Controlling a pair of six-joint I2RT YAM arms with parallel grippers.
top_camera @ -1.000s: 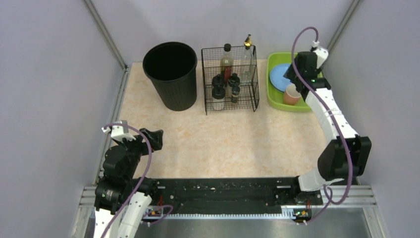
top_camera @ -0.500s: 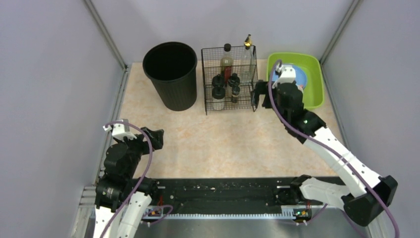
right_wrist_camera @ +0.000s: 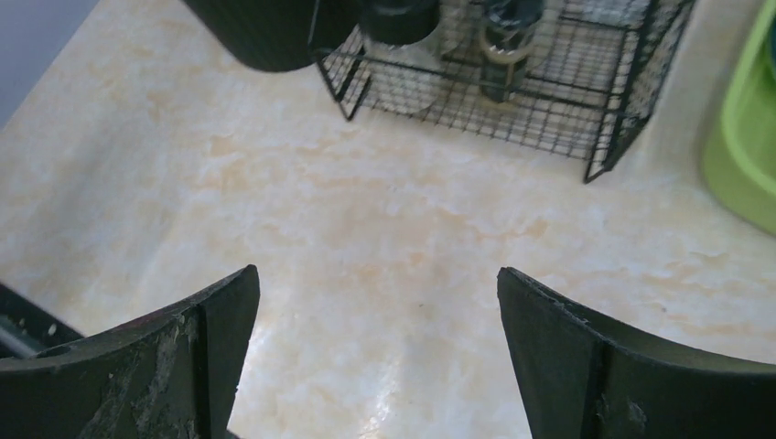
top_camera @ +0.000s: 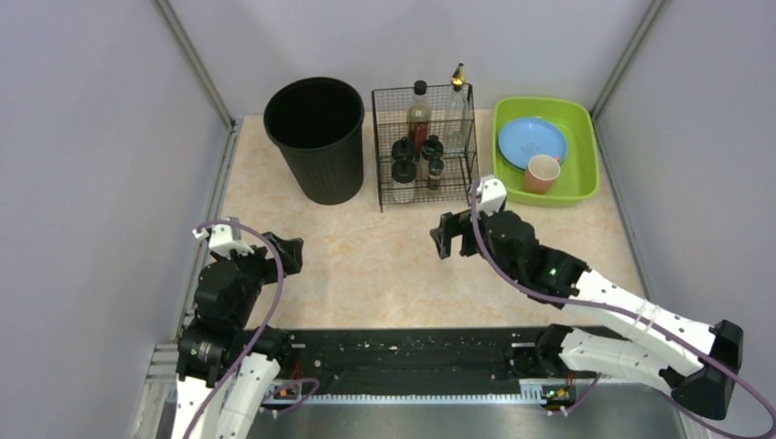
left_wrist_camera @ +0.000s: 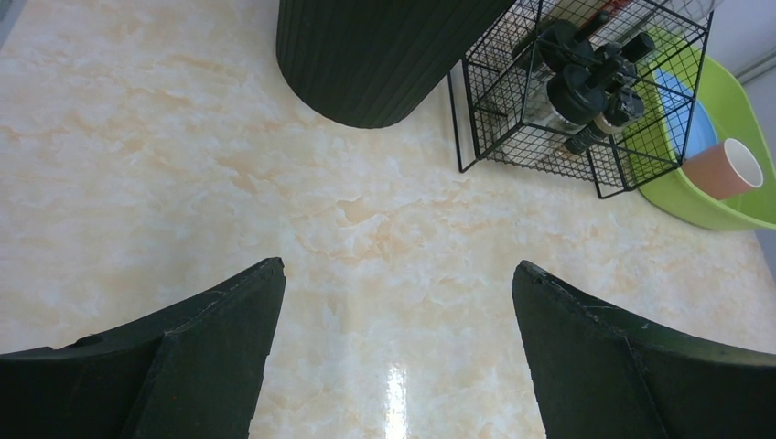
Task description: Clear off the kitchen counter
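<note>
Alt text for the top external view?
The right hand hovers over the beige counter before a wire rack of bottles; left hand sits near the left wall. A black bin stands left of the rack, a green tray with blue plate and cup right.

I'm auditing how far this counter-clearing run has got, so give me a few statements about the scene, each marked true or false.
1. The pink cup stands inside the green tray. True.
2. The right pincer grips the blue plate. False: it is open and empty above the kitchen counter; the plate lies in the tray.
3. The black bin stands to the left of the wire rack in the top view. True.
4. The left pincer is shut. False: its jaws are spread wide, with bare counter between them.
</note>
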